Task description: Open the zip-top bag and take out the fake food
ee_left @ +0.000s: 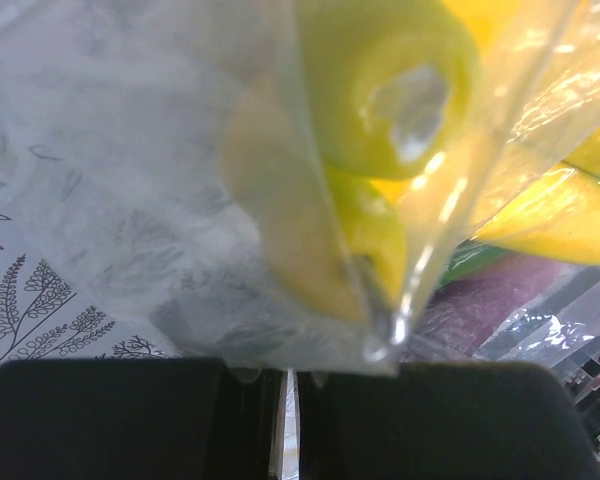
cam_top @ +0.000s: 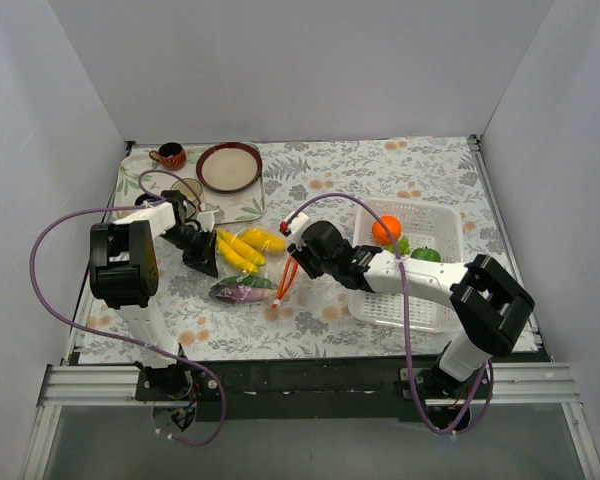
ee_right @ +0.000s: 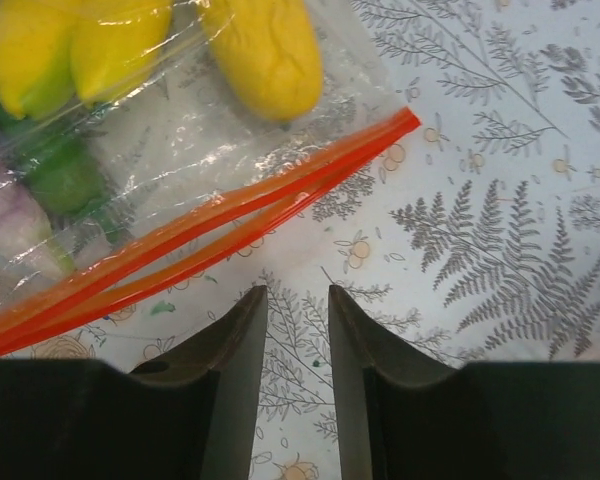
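- Left gripper [cam_top: 202, 252]: low on the left side of the counter [cam_top: 330, 180], clenched on a fold of clear plastic at the bag's left edge; in the left wrist view the film is pinched where the gripper [ee_left: 285, 372] closes.
- Right gripper [cam_top: 296, 262]: just beside the bag's right edge, jaws parted a little and grasping nothing; in the right wrist view the gripper [ee_right: 293, 295] sits short of the zip strip, not touching it.
- Zip-top bag [cam_top: 245, 270]: lies on the counter between the two grippers, clear and crinkled [ee_right: 180, 150].
- Zip strip [cam_top: 286, 280]: orange-red, along the bag's right edge; its two tracks [ee_right: 230, 215] are parted along the middle and meet at the far end.
- Fake food [cam_top: 240, 265], inside the bag: yellow bananas [cam_top: 238, 247] towards the far side, a dark purple piece [cam_top: 242, 292] on the near side, a green piece [ee_right: 60, 175] between them.
- White basket [cam_top: 435, 215]: perforated, right of the bag, partly under the right arm; holds an orange [cam_top: 386, 229] and a second green piece [cam_top: 425, 254].
- Tray [cam_top: 245, 205]: far left corner, patterned; carries a shallow brown-rimmed bowl [cam_top: 229, 167], a small brown cup [cam_top: 170, 155] and a second cup [cam_top: 188, 188] partly hidden by the left arm.
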